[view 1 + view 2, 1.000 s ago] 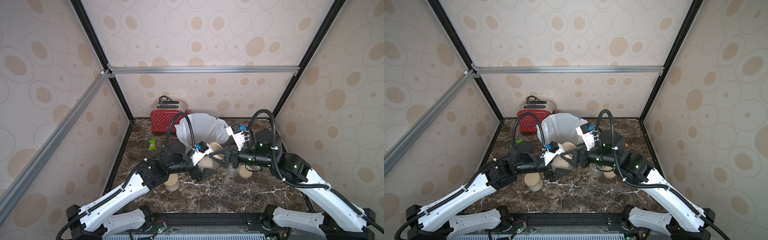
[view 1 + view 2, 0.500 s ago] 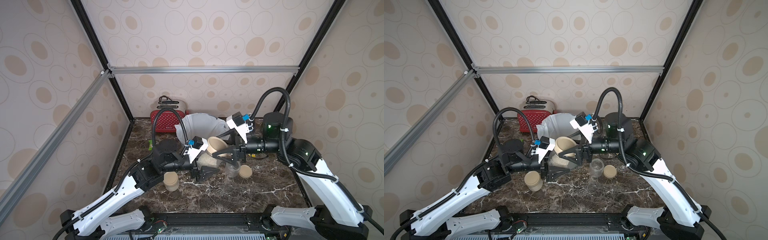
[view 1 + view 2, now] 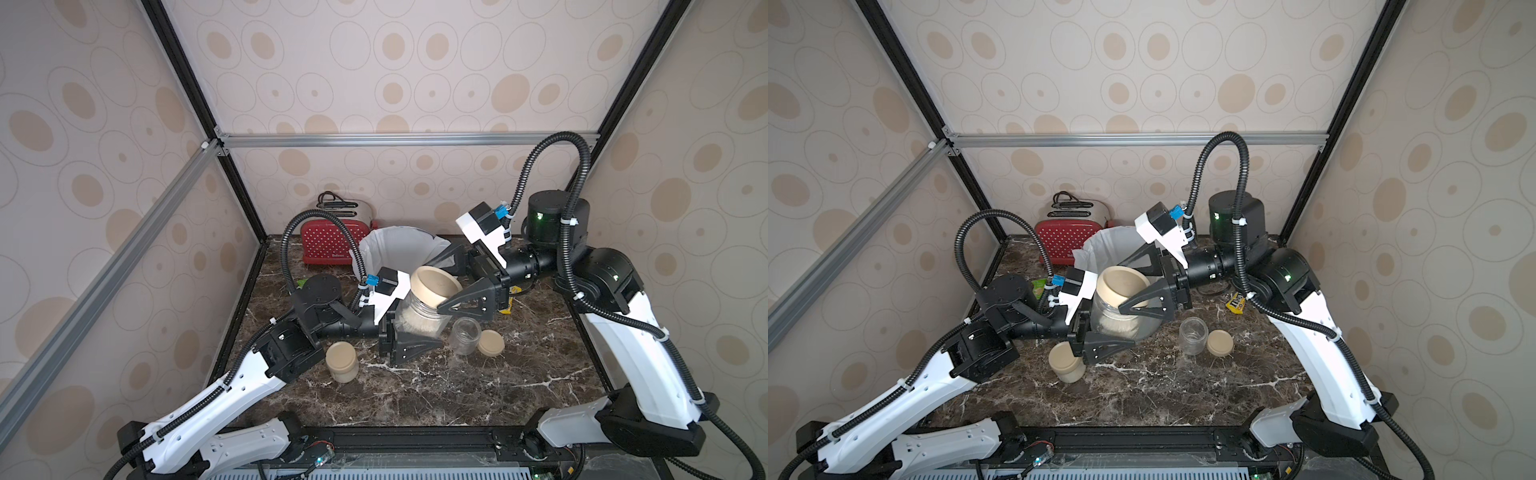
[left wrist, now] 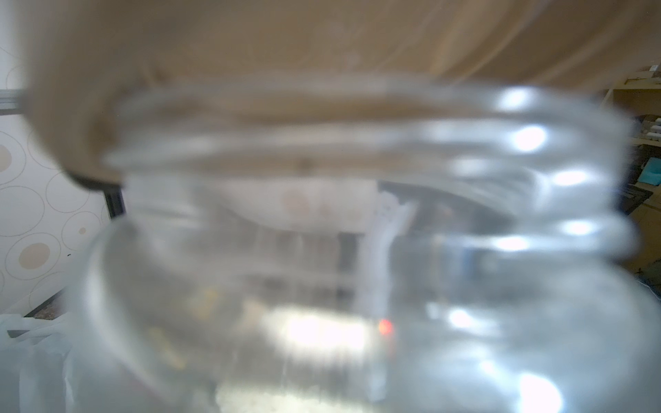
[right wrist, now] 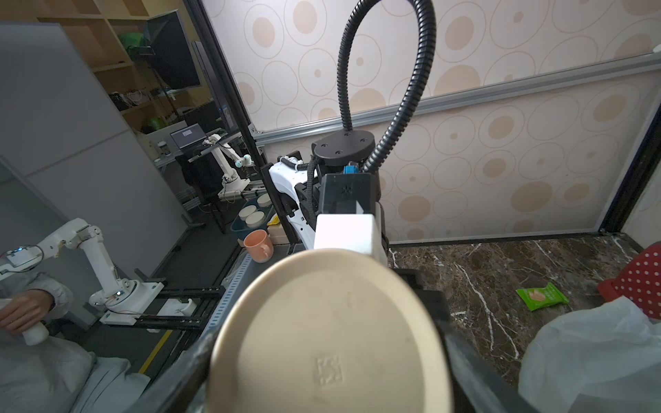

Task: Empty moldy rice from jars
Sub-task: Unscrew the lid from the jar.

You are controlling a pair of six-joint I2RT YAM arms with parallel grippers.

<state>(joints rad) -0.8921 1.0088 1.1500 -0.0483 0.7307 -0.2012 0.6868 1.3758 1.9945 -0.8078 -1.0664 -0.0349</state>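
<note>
Mid-frame, right gripper (image 3: 444, 286) is pinching the lid (image 3: 432, 286) off the jar (image 3: 422, 320) left gripper (image 3: 409, 338) is clamping; next, tipping rice (image 3: 415, 327) into bin (image 3: 399, 245).

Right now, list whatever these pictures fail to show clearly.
- Left wrist view: the held clear glass jar sits too close, all blur; its fill level is unreadable there.
- Right wrist view: the round beige lid fills the foreground, hiding that jar.
- Both top views: the right gripper and lid cover much of the inside of the white-lined bin; contents unseen.
</note>
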